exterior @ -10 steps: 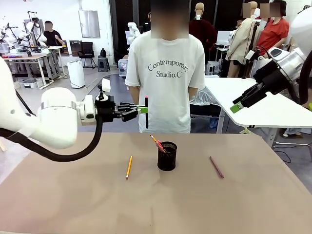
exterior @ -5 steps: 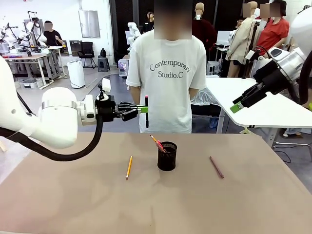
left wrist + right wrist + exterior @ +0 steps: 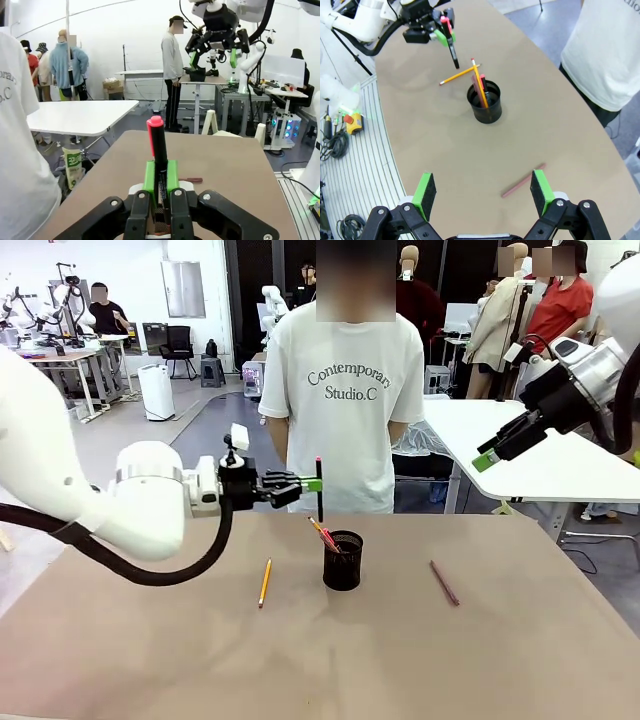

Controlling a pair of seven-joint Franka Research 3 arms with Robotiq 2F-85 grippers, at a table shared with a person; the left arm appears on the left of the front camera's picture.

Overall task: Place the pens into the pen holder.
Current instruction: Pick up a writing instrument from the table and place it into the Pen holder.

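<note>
We have the left claw [image 3: 311, 483] clamped on the black-and-red pen [image 3: 319, 506], a little left of centre in the front view. The pen hangs upright with its red cap on top, its long axis near vertical and its dark tip pointing down at the bench [image 3: 150, 640]. The pen holder [image 3: 343, 570] stands mouth up at the centre of the frame, below and just right of that tip. The right wrist view puts the tip to the upper left of the cup, not yet over its mouth. We judge the coming move to be a short carry toward picture right, then a straight drop along the pen's own axis. Three leaning pens [image 3: 323, 532] stick out of the holder on its left side, the side we come from, so the tip may catch on them. The yellow pencil [image 3: 265, 582] lies flat to the lower left of the holder and the maroon pen [image 3: 444, 582] to its right, both apart from it. The right claw [image 3: 485, 192] hangs high at the upper right with its jaws spread wide and nothing between them, so the left arm is the nearer one
</note>
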